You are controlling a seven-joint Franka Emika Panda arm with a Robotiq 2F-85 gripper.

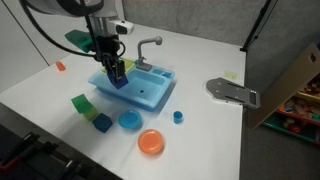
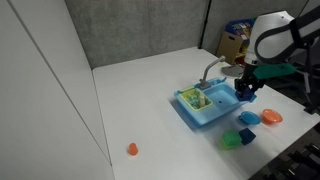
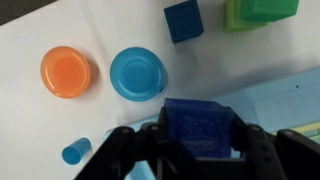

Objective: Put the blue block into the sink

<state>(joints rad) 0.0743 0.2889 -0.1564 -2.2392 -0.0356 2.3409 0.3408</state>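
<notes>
Hand [image 3: 198, 145]: clamped on the blue block [image 3: 200, 120], a finger against each side. Blue block: aloft over one end of the sink [image 1: 150, 92]. Bench [image 1: 220, 50]: orange bowl [image 3: 66, 73], round blue bowl [image 3: 137, 73], teal cube [image 3: 183, 20], green cubes [image 3: 260, 12], small blue cylinder [image 3: 75, 152], all loose beside the sink

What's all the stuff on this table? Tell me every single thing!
blue block: one, dark blue, held in the gripper by the sink
sink: one, light blue, mid-table, with a grey faucet
green cubes: two, green, on the table near the sink
teal-blue cube: one, teal-blue, beside a green cube
bowls: two, blue bowl and orange bowl, side by side
small cylinder: one, blue, near the bowls
small orange thing: one, orange, near a table edge, too small to name
metal piece: one, grey, away from the sink
table: one, white
gripper: one, black, shut on the blue block
</notes>
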